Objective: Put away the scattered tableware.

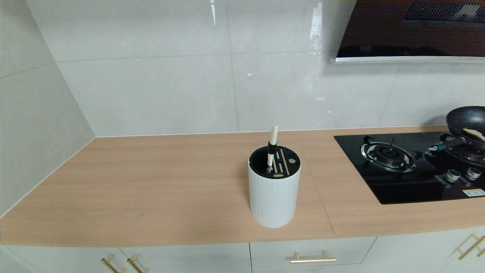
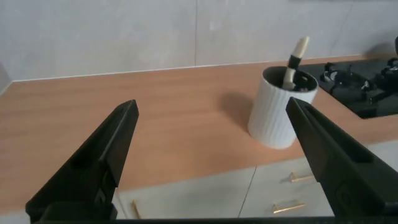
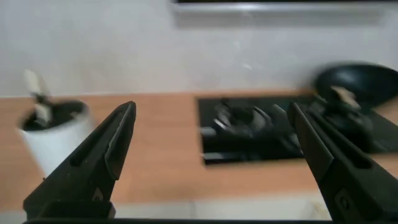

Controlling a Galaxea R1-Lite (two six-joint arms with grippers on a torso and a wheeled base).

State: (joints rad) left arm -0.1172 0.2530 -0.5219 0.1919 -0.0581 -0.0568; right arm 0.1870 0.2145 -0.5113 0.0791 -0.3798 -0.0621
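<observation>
I have the left hand (image 2: 210, 107) spread wide, nothing between its 2 fingers, held out in front of the worktop (image 1: 151, 182) and facing the white ribbed holder (image 1: 273, 197). The right hand (image 3: 211, 109) is spread just as wide and empty, facing the hob (image 1: 409, 178). The holder stands upright near the worktop's front edge, left of the hob and apart from it. 1 cream-handled utensil (image 1: 272, 146) stands nearly upright in the holder's black top, at the border between the open well and the narrow slots; I can't tell which opening takes it. A black pan (image 1: 466, 117) sits on the hob's far right burner, its handle pointing left.
</observation>
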